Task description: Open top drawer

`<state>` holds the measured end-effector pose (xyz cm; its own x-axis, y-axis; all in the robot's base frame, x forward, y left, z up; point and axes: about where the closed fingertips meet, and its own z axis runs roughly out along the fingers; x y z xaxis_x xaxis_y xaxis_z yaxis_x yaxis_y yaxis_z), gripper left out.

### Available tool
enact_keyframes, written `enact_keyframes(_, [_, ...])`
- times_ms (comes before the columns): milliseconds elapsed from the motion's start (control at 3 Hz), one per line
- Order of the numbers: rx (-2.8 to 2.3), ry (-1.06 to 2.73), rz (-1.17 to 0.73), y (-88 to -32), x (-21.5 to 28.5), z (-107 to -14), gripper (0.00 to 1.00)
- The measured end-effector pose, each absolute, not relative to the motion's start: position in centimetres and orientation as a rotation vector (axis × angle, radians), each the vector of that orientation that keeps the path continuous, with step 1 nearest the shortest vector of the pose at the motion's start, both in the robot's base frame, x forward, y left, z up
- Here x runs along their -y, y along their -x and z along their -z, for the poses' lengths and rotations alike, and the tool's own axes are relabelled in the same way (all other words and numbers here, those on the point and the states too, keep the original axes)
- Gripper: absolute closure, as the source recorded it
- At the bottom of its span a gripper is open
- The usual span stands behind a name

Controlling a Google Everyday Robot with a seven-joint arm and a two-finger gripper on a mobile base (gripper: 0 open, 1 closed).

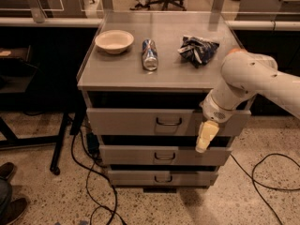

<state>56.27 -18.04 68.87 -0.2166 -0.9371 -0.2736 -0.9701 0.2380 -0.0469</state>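
Note:
The top drawer (136,122) is the tallest grey front of three, with a small dark loop handle (168,122) at its centre. It stands slightly out from the cabinet, with a dark gap above it. My gripper (205,138) hangs from the white arm in front of the drawer's right part, to the right of the handle and a little lower. Its cream fingers (206,134) point down and overlap the drawer's lower edge. It holds nothing that I can see.
On the cabinet top (117,71) lie a cream bowl (114,41), a can on its side (149,54) and a crumpled blue bag (198,50). Two shorter drawers (140,154) sit below. Cables (89,182) trail on the floor at left and right.

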Motion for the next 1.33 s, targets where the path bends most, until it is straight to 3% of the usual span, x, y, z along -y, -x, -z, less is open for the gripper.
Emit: enact_keyframes(1333, [-2.277, 1.872, -0.191, -54.3, 16.1, -66.6, 0.00])
